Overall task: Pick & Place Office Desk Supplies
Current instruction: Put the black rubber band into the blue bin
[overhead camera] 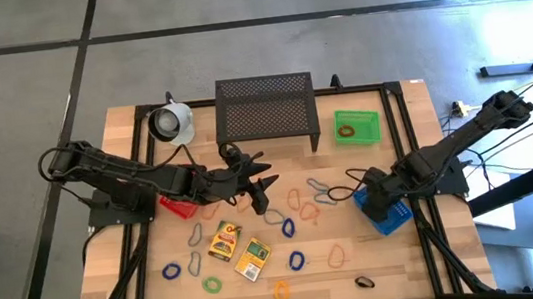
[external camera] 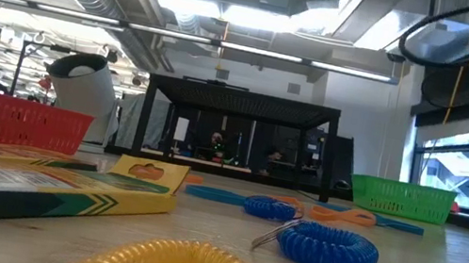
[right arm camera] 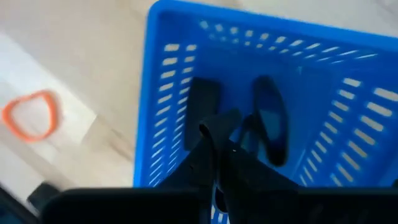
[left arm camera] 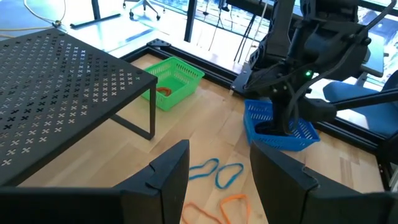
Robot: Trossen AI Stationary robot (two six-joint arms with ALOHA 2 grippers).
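Several thin loops lie spread on the wooden table: a blue loop (overhead camera: 288, 228), an orange loop (overhead camera: 282, 291), a green loop (overhead camera: 212, 286), and a black loop (overhead camera: 364, 282). Two yellow packets (overhead camera: 225, 240) (overhead camera: 253, 259) lie flat among them. My left gripper (overhead camera: 263, 192) (left arm camera: 221, 180) hangs open above the table's middle, over blue loops (left arm camera: 229, 176), touching nothing. My right gripper (overhead camera: 377, 200) (right arm camera: 217, 140) is shut and points down into the blue bin (right arm camera: 174, 74), where two dark pieces (right arm camera: 199, 106) (right arm camera: 272, 121) lie on the floor. I see a thin black piece between its fingers.
A black mesh shelf (overhead camera: 265, 109) stands at the far middle, a white lamp (overhead camera: 173, 123) to its left, and a green bin (overhead camera: 356, 126) holding an orange loop to its right. A red bin (overhead camera: 177, 205) sits under my left arm. An orange loop (right arm camera: 31, 115) lies beside the blue bin.
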